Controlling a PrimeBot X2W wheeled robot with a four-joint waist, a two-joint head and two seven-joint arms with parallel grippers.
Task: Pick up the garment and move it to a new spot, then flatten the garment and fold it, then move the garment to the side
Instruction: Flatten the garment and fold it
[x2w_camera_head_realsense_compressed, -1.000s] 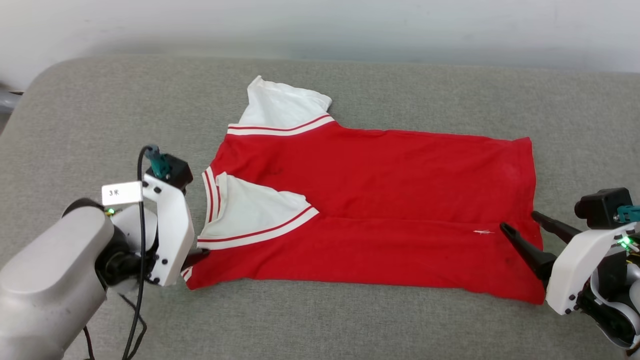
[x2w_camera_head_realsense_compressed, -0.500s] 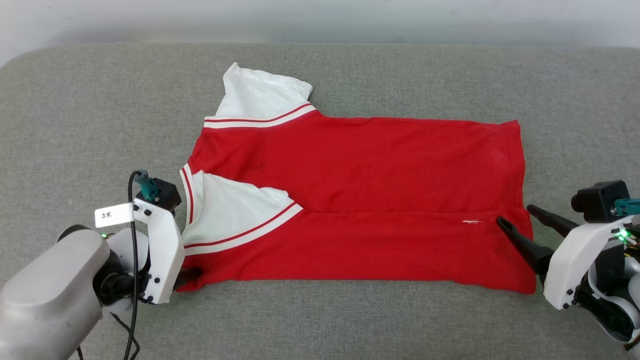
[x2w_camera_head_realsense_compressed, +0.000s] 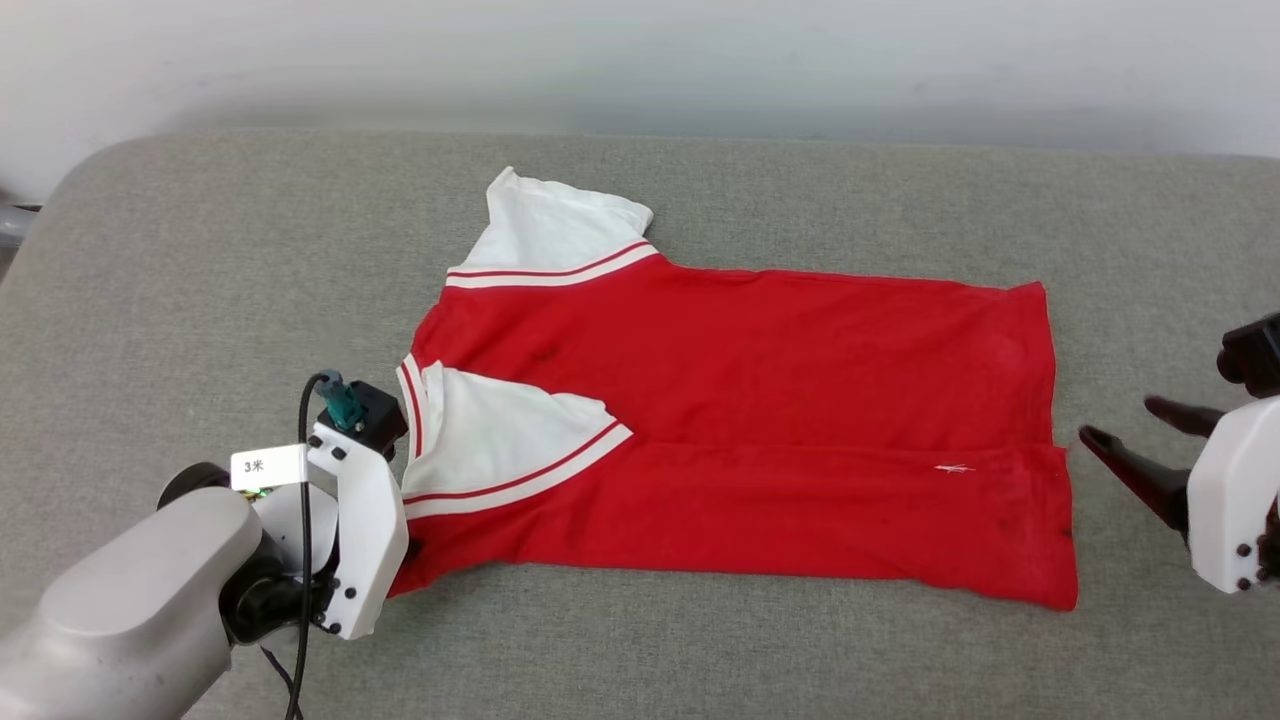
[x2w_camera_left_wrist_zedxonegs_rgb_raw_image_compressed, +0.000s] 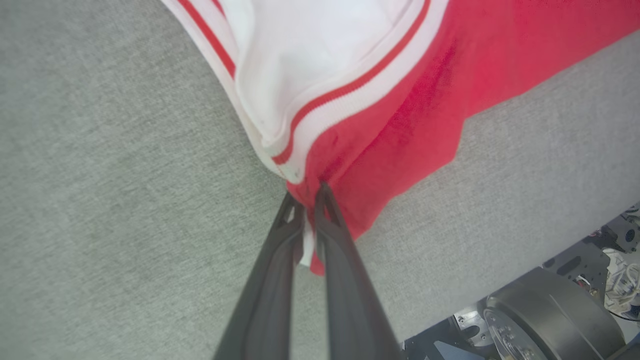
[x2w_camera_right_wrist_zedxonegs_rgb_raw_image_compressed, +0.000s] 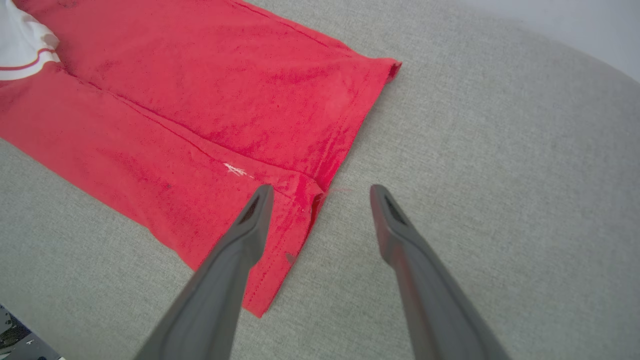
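On the grey cushion (x2w_camera_head_realsense_compressed: 200, 250), left fingers (x2w_camera_left_wrist_zedxonegs_rgb_raw_image_compressed: 272, 270) clamp the garment (x2w_camera_head_realsense_compressed: 760, 400); right fingers (x2w_camera_right_wrist_zedxonegs_rgb_raw_image_compressed: 245, 235) spread wide, empty

Grey fabric pad (x2w_camera_head_realsense_compressed: 200, 260), rounded at its far-left corner, with a pale wall (x2w_camera_head_realsense_compressed: 640, 50) right behind it.

The left gripper (x2w_camera_left_wrist_zedxonegs_rgb_raw_image_compressed: 309, 192) has its two dark fingers pressed together, a corner of the garment (x2w_camera_left_wrist_zedxonegs_rgb_raw_image_compressed: 400, 125) pinched between their tips. Behind it, the left wrist housing (x2w_camera_head_realsense_compressed: 362, 540), white, slopes down toward the fingers from a pale grey forearm (x2w_camera_head_realsense_compressed: 120, 610). The right gripper (x2w_camera_right_wrist_zedxonegs_rgb_raw_image_compressed: 320, 192) stands with its fingers spread wide, nothing between them. Their tips point away from the white right wrist housing (x2w_camera_head_realsense_compressed: 1225, 500), toward the left gripper's side.
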